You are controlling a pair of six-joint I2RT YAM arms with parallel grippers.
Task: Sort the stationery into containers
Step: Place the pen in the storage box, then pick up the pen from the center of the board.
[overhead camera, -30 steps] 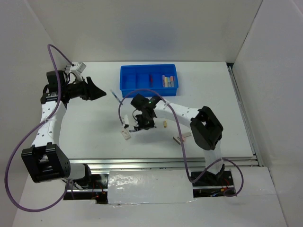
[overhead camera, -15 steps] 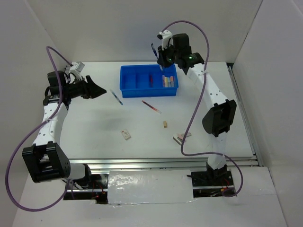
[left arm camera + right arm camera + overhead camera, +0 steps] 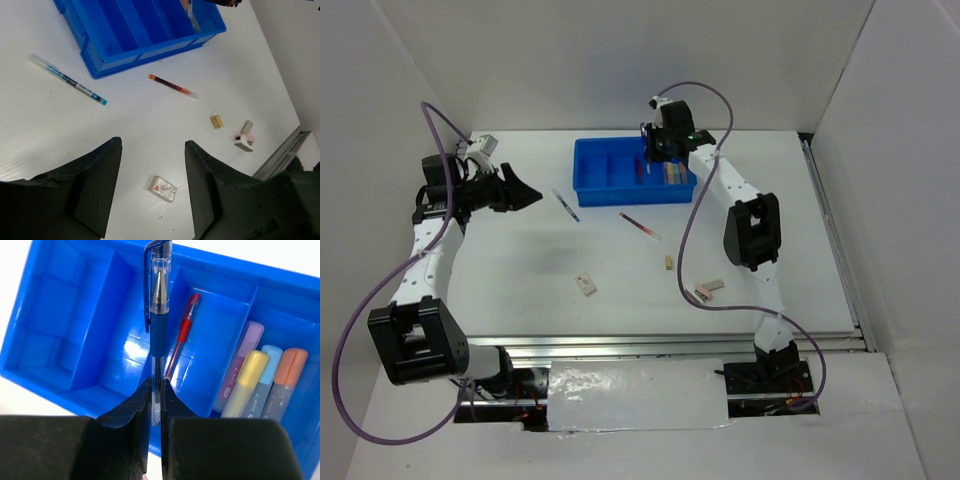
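Note:
The blue tray (image 3: 595,188) stands at the back middle; it also shows in the left wrist view (image 3: 107,62) and the right wrist view (image 3: 45,375). My right gripper (image 3: 654,146) hovers over it, shut on a blue pen (image 3: 159,315) above the partition beside a red pen (image 3: 183,335). Several markers (image 3: 260,377) lie in the right compartment. My left gripper (image 3: 525,194) is open and empty at the left. On the table lie a blue pen (image 3: 565,205), a red pen (image 3: 640,226), an eraser (image 3: 586,285), a tan piece (image 3: 668,263) and eraser blocks (image 3: 710,290).
White walls enclose the table on the left, back and right. A metal rail (image 3: 660,345) runs along the near edge. Purple cables loop from both arms over the table.
My right arm lifted the blue pen from the table's middle, swung high behind the tray, and has now come down over the tray's pen compartment. The left arm has barely moved.

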